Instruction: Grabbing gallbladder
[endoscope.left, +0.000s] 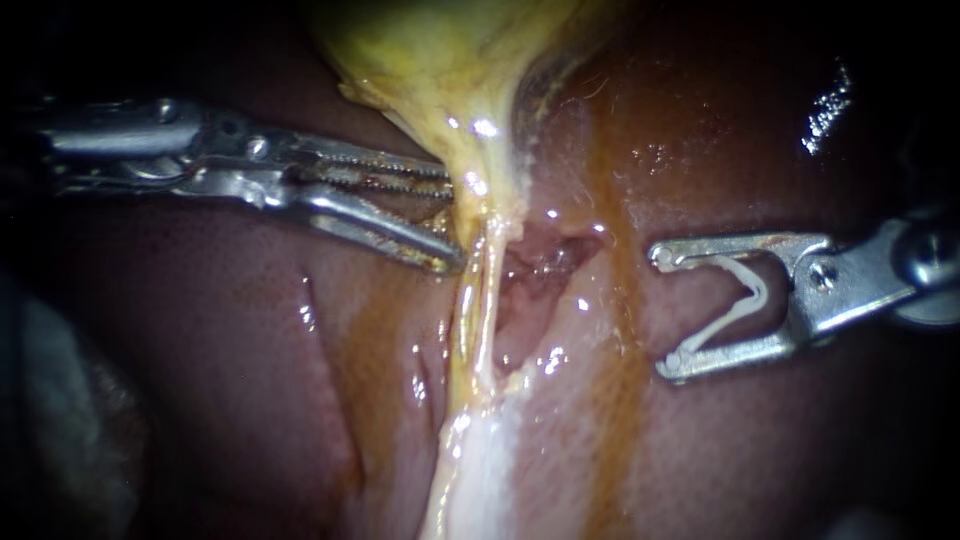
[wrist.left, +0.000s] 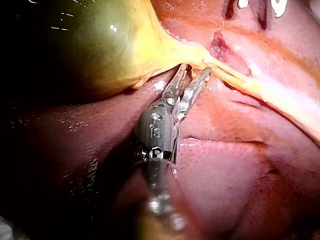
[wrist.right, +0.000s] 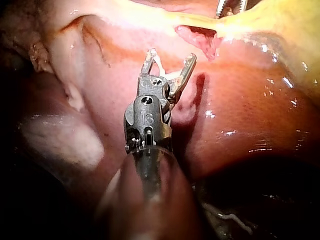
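Noted in the near field wet liver and a pale strand running up the middle to the neck of the gallbladder. Recommend for the grab, as a judgement: advance a touch so that yellow wall rather than the strand fills the serrated span, close squarely and gently, confirm the hold before any pull, and keep off the raw pocket just right of the strand. Found at mid depth, left, the left instrument with end effector released: jaws moderately apart, tips touching the neck's left edge, nothing clamped. Found at mid depth, right, the right instrument well apart from the strand, end effector spread wide yet grasping a white clip seated between both jaws, no tissue in them. Located farthest, the gallbladder's yellow-green body, tapering toward the left instrument; not yet held.
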